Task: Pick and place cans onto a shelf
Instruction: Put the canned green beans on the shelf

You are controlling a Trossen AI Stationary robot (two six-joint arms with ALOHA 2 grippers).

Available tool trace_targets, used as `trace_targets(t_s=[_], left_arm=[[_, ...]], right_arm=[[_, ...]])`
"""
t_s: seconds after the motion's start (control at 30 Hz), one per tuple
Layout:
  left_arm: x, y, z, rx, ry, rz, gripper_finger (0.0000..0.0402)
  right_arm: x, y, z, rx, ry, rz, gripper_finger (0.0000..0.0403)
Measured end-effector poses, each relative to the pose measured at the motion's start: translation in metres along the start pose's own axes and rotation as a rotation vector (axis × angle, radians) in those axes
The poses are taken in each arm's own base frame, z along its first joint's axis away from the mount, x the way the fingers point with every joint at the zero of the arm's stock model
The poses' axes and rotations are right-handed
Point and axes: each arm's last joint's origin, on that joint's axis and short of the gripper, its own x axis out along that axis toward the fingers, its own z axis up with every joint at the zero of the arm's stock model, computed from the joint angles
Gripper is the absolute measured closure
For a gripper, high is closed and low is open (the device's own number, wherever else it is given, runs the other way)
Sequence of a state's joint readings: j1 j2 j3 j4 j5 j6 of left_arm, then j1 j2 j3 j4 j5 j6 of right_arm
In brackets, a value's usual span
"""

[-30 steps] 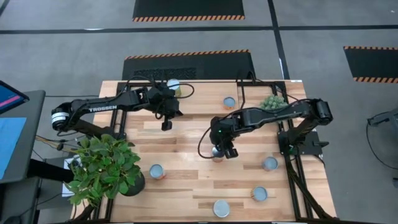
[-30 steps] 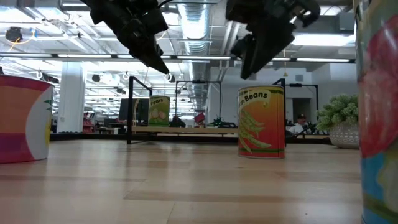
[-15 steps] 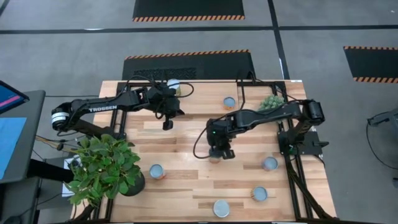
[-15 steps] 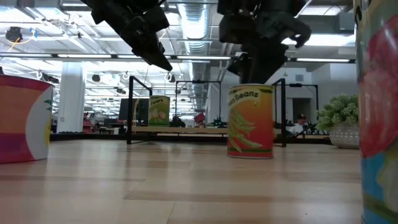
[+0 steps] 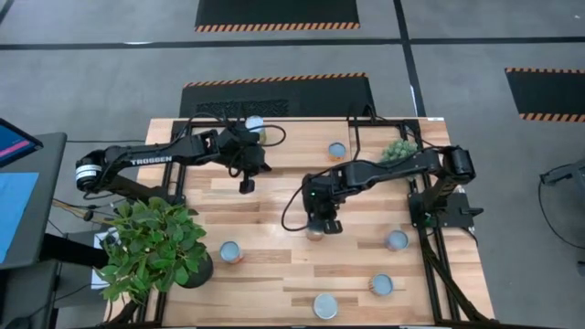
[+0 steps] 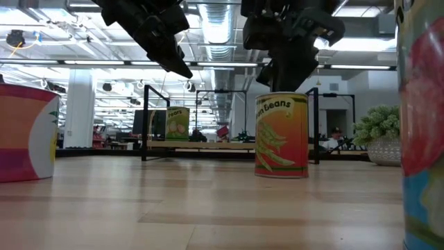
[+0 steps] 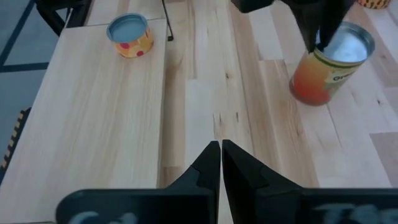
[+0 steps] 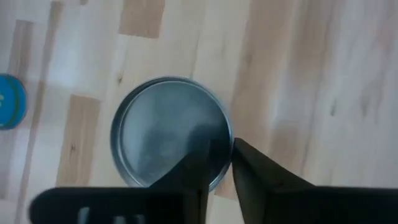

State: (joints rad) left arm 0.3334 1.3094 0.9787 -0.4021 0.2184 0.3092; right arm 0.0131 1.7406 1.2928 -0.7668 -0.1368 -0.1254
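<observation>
Right end effector [image 5: 316,225]: extended to mid-tabletop [image 5: 274,274], pointing straight down, closing on the green-bean can [image 6: 281,135] at its rim; can upright on the tabletop, well apart from the shelf [image 7: 93,112].
Left end effector [image 7: 219,155]: clenched, empty, hovering beside the shelf edge.
Count: two arms; one shelf; seven cans, namely two on the shelf [image 7: 129,34], one at the right gripper, four loose on the tabletop.
</observation>
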Motion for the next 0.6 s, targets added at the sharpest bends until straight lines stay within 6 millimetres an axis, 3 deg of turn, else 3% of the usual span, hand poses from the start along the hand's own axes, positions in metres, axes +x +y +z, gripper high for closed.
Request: trace_targets(t_s=[0.23, 0.6], left_arm=[[0.001, -0.003, 0.0, 0.007, 0.005, -0.009, 0.0396], [0.001, -0.005, -0.003, 0.009, 0.036, -0.019, 0.0396]], right_arm=[[-0.008, -0.012, 0.005, 0.041, -0.021, -0.033, 0.0391], [-0.015, -0.029, 0.006, 0.079, -0.042, -0.044, 0.0399]])
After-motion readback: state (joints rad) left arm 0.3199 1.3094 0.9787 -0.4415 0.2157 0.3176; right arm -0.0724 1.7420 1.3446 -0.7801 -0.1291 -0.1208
